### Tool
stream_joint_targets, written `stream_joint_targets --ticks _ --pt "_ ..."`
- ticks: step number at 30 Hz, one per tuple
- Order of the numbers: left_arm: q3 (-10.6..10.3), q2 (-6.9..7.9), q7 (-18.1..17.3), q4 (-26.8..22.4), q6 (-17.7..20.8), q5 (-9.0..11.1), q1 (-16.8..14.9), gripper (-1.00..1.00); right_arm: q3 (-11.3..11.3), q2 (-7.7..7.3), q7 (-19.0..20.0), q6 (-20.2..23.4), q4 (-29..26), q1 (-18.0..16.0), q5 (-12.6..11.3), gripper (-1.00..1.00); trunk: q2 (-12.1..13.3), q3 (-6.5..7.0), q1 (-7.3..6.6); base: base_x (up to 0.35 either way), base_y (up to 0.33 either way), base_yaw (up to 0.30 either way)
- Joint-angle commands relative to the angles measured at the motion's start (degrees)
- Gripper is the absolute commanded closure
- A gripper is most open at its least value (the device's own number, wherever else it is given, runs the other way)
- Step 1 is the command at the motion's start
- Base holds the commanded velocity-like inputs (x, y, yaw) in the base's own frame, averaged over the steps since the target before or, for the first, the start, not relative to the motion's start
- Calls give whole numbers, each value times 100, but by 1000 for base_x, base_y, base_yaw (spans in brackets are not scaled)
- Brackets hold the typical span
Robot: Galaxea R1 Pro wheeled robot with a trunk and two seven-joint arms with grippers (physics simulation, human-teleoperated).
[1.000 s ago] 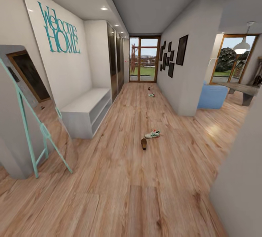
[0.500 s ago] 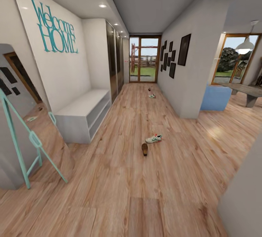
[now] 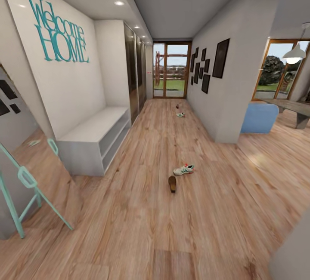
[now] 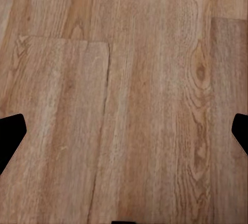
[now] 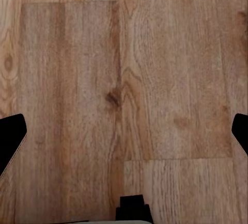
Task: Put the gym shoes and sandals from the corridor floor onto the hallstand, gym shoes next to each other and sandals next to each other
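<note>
On the corridor floor (image 3: 142, 220), mid-corridor, lies a white gym shoe (image 3: 184, 169) with green stripes. A dark brown sandal (image 3: 172, 183) lies just nearer and to its left. Far down the corridor a second gym shoe (image 3: 180, 115) rests by the right wall, and a small dark shape beyond it looks like the other sandal (image 3: 177, 106). The hallstand is the low white bench along the left wall. My left gripper (image 4: 124, 136) is open over bare planks, with its black fingertips (image 4: 10, 133) wide apart. Over the floor (image 5: 124, 79), my right gripper (image 5: 124, 136) is also open and holds nothing.
A plain low white two-tier bench (image 3: 92, 140) stands along the left wall. A teal-framed mirror (image 3: 26, 176) leans at the near left. A wall corner (image 3: 224, 99) juts in at right, with a blue seat (image 3: 258, 117) behind it. Glass doors (image 3: 171, 70) close the far end.
The whole head view has shifted: the camera has moved forward down the corridor. The near shoe and sandal now sit lower and slightly larger in the picture, and the mirror has slid left.
</note>
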Motion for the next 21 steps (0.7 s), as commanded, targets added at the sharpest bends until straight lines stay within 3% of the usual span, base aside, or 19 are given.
stream_joint_targets --ticks 1,21 --pt "0 0 -6 5 -18 20 -4 -100 8 -3 -2 -21 3 -3 -60 -100 -2 -6 3 335 0 0" --pt "0 0 -7 5 -18 20 -4 -100 7 -9 -2 -21 3 -3 -60 -100 -2 -6 3 335 0 0"
